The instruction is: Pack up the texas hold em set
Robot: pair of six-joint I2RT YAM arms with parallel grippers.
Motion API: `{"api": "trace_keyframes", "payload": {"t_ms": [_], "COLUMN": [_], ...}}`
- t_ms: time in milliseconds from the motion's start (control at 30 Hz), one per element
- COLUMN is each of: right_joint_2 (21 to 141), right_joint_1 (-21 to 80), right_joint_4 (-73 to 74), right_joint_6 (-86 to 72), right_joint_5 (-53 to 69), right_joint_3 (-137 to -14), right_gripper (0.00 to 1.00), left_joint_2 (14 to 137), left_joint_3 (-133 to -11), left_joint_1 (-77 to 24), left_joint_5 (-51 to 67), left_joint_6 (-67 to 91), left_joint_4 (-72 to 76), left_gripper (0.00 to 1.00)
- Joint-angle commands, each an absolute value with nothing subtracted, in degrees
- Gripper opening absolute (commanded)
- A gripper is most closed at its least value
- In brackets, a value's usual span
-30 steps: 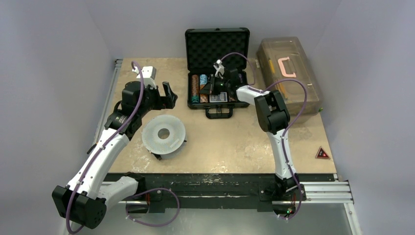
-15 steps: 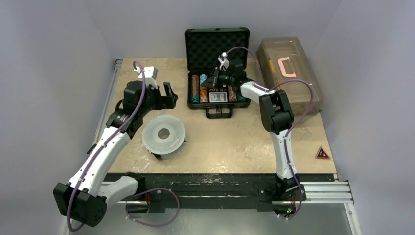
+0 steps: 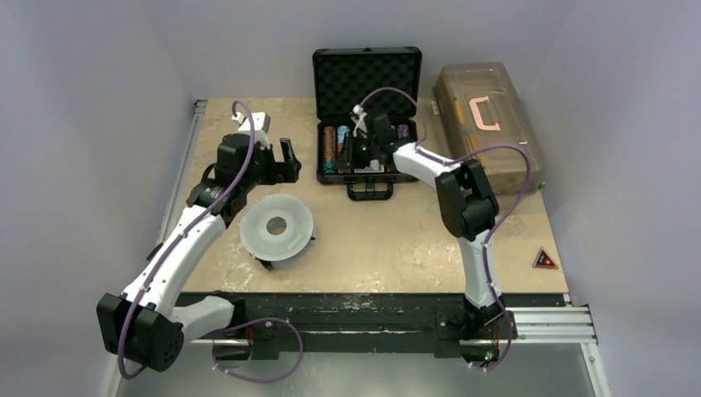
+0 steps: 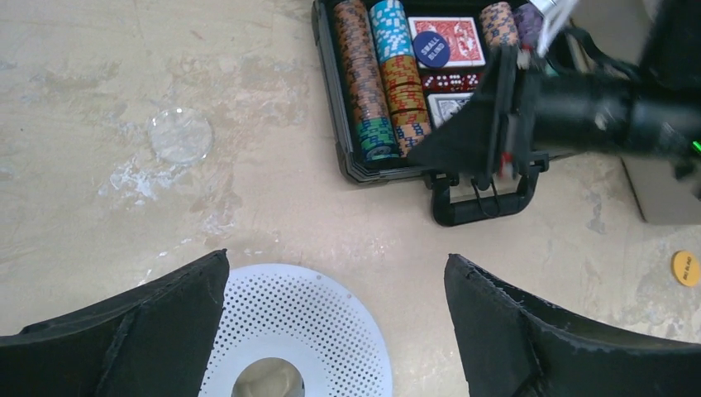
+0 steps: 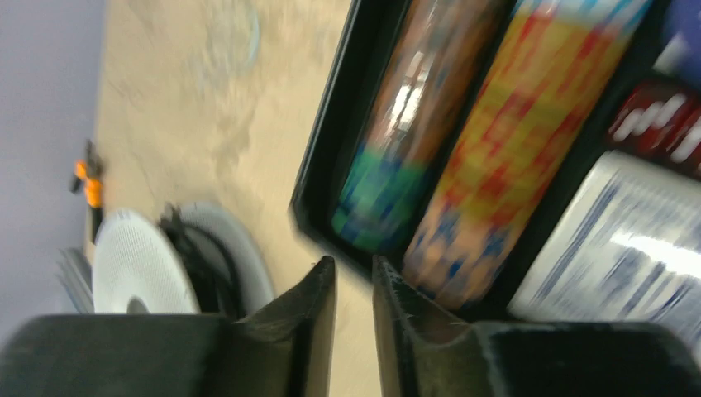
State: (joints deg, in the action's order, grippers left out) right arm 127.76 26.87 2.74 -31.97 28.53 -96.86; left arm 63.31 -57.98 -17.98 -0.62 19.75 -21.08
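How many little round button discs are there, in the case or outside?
3: a blue one on the red deck in the case, a clear one on the table left of it, an orange one on the table right of it. The arm may hide more.

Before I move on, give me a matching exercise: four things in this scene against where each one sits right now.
Things:
1. blue button
2. orange button
3. white disc
4. toolbox

Places:
a. on the bare table, outside the case
b. lying on a red card deck inside the case
c. on the table close by the open left gripper
d. at the far right of the table, beside the case

Pairs: 1-b, 2-a, 3-c, 4-d
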Motion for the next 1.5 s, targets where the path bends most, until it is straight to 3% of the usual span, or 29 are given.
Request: {"api": "trace_keyframes", "payload": {"t_ms": [0,167,300,433,500,833,1467], "right_joint_2": [110.80,97.18,88.08,82.47,81.22,78.32,75.89], "right_joint_1": [36.12,39.74,40.08,40.03,40.08,40.08,40.06], "right_joint_4": [17.73,22.15,21.41,19.55,18.77,16.54,15.46], "right_joint_6": [-21.40,-19.40,-15.76,-14.90,-14.52,-13.56,-13.71], "right_joint_5": [8.48,2.17,0.70,1.31,2.97,7.07,6.50], "right_joint_3": [-90.17,-82.04,-74.60,-70.32,-69.01,-60.68,-57.50], "right_gripper": [0.30,0.61,0.77,0.86,0.98,0.99,0.99], "left_joint_2": [67.11,81.77,94.93,107.32,113.08,130.13,136.60], "left_joint_3": [-60.88,-70.68,-84.28,-98.64,-104.60,-120.03,-122.05], "left_joint_1": [-16.53,-12.56,-8.88,-7.85,-7.23,-4.96,-3.10], "left_joint_5": [-1.58,3.17,2.04,-4.79,-8.81,-9.40,-8.34], "left_joint_6": [18.77,20.74,23.45,21.91,22.63,28.94,46.96], "left_joint_4": [-20.68,-28.43,-38.65,-46.65,-51.84,-59.10,-61.10], "left_gripper": [0.99,0.97,0.98,1.00,1.00,0.95,0.85]}}
